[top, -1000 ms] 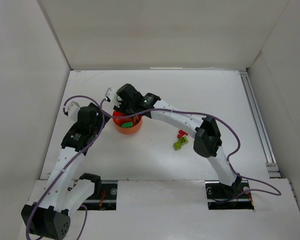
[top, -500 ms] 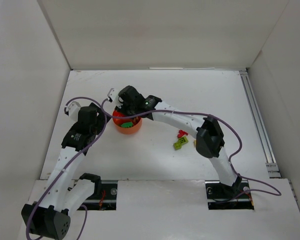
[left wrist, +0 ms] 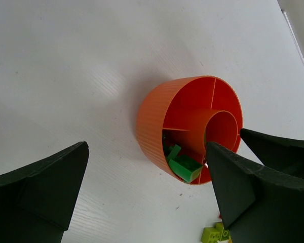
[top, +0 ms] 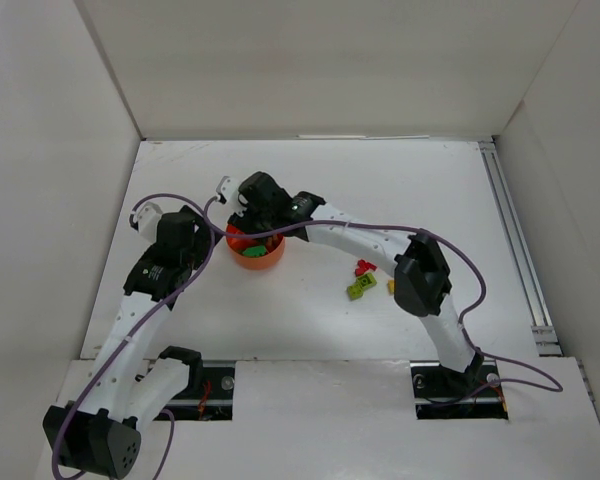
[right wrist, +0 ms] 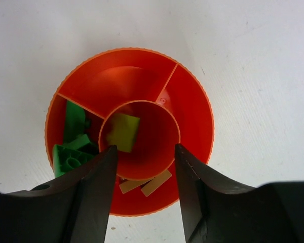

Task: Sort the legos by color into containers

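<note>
— What is there to see, biggest first?

— The white surface, walled on three sides. Over it the right arm reaches in from the right, and the left arm comes up from the left; both end near the orange-red bowl, which sits left of the middle.

— And the bowl itself?

— It is round and ribbed on the outside, with a round cup in its centre and a ring around that, split by walls into compartments.

— The pincers?

— The right pincer hangs straight over the bowl with its jaws partly apart, about as wide as the centre cup. Nothing is between them. Whether the tips touch the rim, I cannot tell. The left pincer is spread wide beside the bowl, holding nothing and touching nothing.

— Where are the bricks?

— Green bricks lie in the ring compartment on the left of the right wrist view. A yellow brick lies tilted in the centre cup, below the right pincer's gap. Two tan pieces lie in the near compartment. Well to the right of the bowl, on the surface, lie a lime brick and a red brick, close together.
</note>
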Action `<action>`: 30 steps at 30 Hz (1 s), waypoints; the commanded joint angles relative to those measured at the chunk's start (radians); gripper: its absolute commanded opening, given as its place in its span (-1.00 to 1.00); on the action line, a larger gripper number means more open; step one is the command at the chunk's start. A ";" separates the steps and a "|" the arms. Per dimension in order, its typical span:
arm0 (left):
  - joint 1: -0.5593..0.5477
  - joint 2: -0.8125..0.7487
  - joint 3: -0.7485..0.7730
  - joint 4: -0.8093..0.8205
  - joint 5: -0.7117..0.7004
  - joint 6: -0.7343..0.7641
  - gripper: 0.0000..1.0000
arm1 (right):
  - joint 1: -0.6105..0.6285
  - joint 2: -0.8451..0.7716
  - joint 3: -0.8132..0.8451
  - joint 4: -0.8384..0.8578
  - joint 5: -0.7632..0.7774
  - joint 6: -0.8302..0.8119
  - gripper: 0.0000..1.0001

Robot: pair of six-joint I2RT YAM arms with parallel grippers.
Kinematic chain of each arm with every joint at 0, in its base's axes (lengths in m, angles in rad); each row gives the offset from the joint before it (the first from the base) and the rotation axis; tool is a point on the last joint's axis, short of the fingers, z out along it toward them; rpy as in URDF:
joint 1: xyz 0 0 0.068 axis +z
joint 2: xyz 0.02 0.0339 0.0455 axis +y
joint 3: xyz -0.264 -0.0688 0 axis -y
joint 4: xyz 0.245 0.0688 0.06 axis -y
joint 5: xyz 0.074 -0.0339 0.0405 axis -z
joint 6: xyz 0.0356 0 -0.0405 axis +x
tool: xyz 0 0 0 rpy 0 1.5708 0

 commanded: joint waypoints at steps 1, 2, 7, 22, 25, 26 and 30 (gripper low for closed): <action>0.000 -0.003 -0.011 0.027 -0.002 0.014 1.00 | 0.000 -0.080 -0.010 0.027 -0.004 0.017 0.09; 0.000 -0.003 -0.011 0.027 -0.002 0.014 1.00 | 0.000 -0.080 -0.010 0.027 -0.004 0.017 0.09; 0.000 -0.003 -0.011 0.027 -0.002 0.023 1.00 | 0.000 -0.114 -0.010 0.037 0.007 0.017 0.09; -0.084 0.029 0.078 0.150 0.232 0.250 1.00 | -0.233 -0.504 -0.379 0.129 -0.020 0.306 0.47; -0.281 0.118 0.146 0.150 0.216 0.348 1.00 | -0.321 -0.623 -0.560 0.129 0.048 0.357 0.65; -0.347 0.144 0.164 0.150 0.199 0.375 1.00 | -0.349 -0.701 -0.602 0.114 0.061 0.382 0.65; -0.677 0.303 0.223 0.219 0.185 0.562 1.00 | -0.489 -0.884 -0.768 0.051 0.087 0.434 0.80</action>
